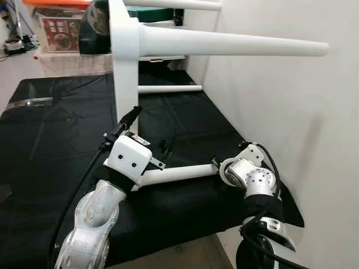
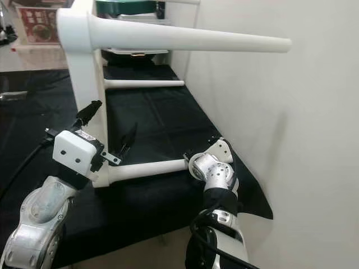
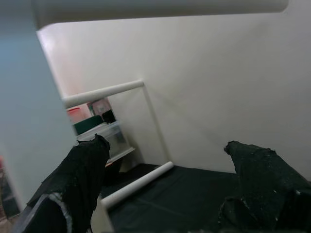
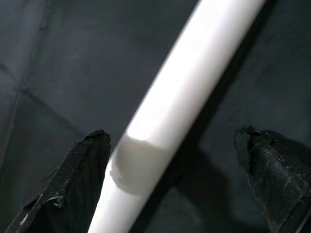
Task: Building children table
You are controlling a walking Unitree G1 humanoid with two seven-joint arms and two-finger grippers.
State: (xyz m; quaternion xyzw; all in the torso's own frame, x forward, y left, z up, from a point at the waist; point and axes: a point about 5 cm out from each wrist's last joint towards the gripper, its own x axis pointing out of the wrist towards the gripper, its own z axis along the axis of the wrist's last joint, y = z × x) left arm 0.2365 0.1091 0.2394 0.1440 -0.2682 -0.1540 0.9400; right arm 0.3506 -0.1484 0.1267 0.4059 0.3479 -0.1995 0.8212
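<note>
Table parts in white are being shown standing on their side on a black cloth (image 1: 61,112), close beside a pale wall (image 1: 291,112) on the right. The table top (image 1: 124,67) is being seen on edge at the left, with four legs pointing right toward the wall: one leg (image 1: 235,43) high and near, another high and far, a third (image 1: 168,88) low and far, and the low near leg (image 1: 176,174) at the robot. All four legs are judged to be seated already, so what is left is probably tightening and turning the table upright. The left gripper (image 1: 147,131) is being held by the near corner, fingers (image 3: 85,170) spread apart with nothing between them. The right gripper (image 4: 170,165) is being held around the low near leg, fingers apart, not pressing.
</note>
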